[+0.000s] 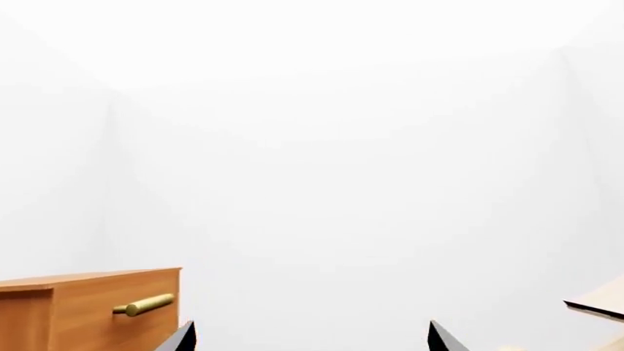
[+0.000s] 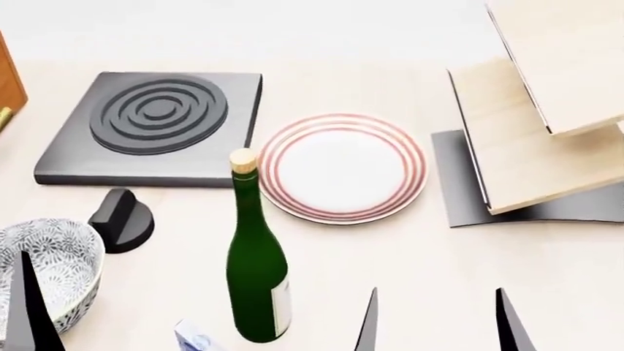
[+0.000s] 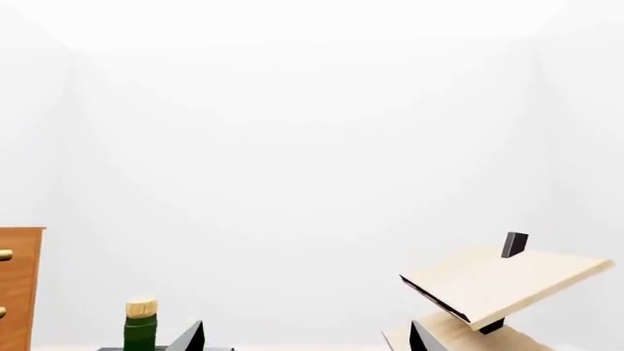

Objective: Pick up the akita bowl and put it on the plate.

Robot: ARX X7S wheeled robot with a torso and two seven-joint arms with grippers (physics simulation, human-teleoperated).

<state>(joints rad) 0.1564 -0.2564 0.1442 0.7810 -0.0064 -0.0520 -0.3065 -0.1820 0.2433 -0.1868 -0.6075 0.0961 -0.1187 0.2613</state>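
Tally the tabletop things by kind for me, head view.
Bowl: 1
Plate: 1
Bottle: 1
Burner: 1
Knob: 1
Wooden rack: 1
Total: 6, leaving out a small item cut off at the frame edge.

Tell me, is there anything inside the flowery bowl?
The akita bowl shows only its grey flower pattern inside. The left claw's finger covers part of it, and the picture's edge cuts off the rest, so I can't be sure.
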